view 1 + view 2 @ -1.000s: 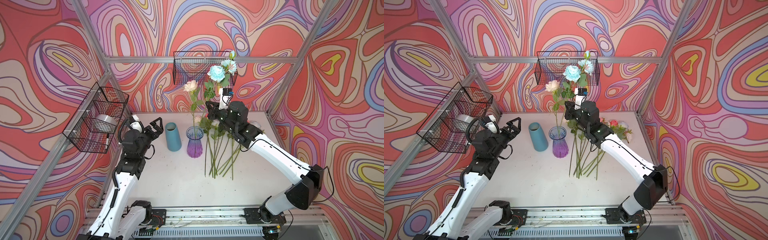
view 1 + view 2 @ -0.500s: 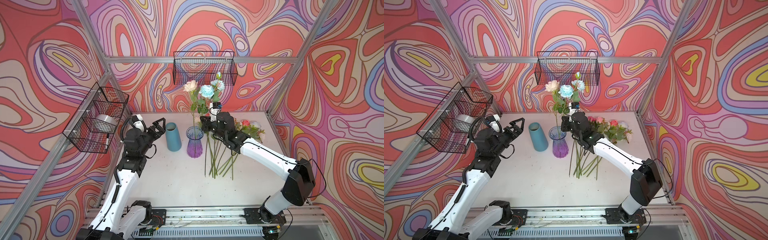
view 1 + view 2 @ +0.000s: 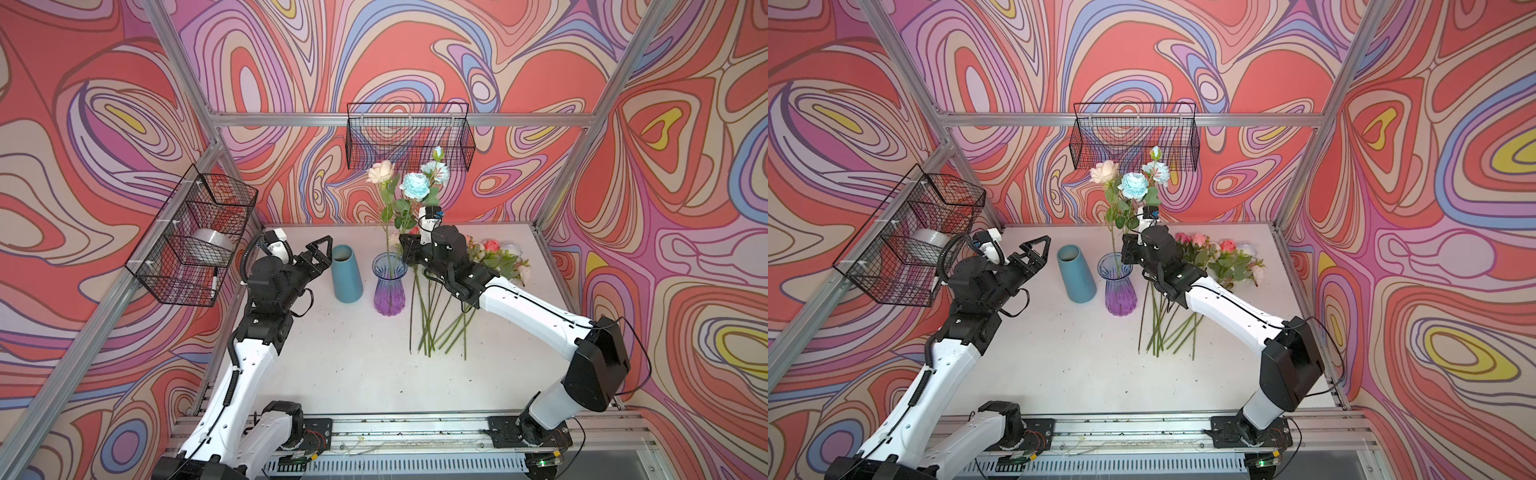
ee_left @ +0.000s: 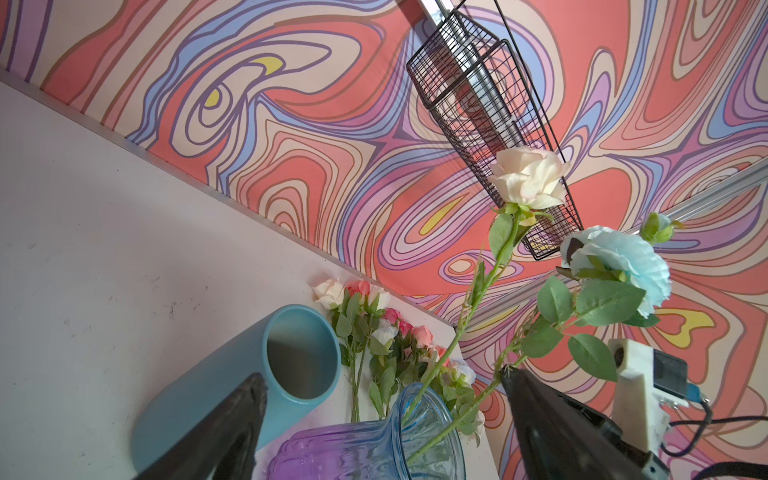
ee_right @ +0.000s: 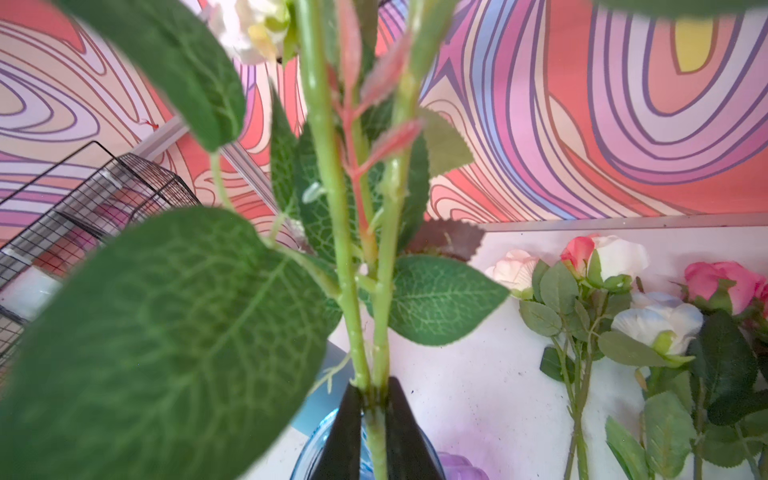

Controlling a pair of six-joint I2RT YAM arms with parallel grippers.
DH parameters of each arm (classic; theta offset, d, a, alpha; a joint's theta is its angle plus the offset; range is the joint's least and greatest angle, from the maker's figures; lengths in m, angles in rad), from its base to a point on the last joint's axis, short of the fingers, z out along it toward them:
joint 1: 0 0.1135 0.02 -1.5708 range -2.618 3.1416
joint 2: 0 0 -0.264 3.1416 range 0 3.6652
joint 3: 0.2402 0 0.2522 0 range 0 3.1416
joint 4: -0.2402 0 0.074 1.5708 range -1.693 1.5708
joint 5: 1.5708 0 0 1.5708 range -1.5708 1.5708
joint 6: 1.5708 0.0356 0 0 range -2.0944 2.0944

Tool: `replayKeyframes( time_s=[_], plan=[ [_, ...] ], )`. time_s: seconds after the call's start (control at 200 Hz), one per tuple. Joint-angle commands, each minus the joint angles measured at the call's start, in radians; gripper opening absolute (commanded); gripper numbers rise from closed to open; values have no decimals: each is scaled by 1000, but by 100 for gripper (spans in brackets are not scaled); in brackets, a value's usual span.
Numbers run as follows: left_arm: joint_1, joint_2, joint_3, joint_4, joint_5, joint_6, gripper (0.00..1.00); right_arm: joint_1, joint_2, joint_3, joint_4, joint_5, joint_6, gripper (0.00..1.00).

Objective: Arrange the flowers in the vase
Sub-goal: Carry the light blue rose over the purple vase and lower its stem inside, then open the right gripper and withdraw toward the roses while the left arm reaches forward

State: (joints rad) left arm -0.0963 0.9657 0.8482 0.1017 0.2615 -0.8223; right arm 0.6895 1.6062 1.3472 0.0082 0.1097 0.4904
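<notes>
my right gripper [image 5: 374,388] pinches the blue flower [image 3: 414,185] by its stem just above the purple vase [image 3: 389,286] mouth, stem tip inside. my left gripper [image 3: 325,252] hangs spread, empty. released too shallow, the top-heavy bloom could lever out or drag the cream rose [image 3: 381,171] askew.

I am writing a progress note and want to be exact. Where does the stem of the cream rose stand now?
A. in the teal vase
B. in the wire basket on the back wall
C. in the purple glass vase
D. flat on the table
C: the stem of the cream rose goes down into the purple glass vase, while the teal vase beside it is empty.
</notes>
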Motion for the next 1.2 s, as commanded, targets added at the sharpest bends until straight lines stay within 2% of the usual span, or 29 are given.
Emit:
replayKeyframes(
  time_s=[0.0,0.14,0.446,0.626,0.951,1.192],
  plan=[
    [7,10,19,29,17,-19,92,13,17,-14,-8,-7,11,15],
    [7,14,20,32,26,-24,92,18,8,-21,-15,-6,12,20],
    [7,18,20,36,40,-33,92,27,-14,-29,-53,-5,4,22],
    [7,25,23,55,81,-53,91,28,-41,-39,-112,2,-16,27],
    [6,44,32,83,144,-80,90,29,-136,-66,-183,12,-38,36],
    [-14,36,32,99,158,-67,89,28,-253,-112,-228,63,-41,37]
  ],
)
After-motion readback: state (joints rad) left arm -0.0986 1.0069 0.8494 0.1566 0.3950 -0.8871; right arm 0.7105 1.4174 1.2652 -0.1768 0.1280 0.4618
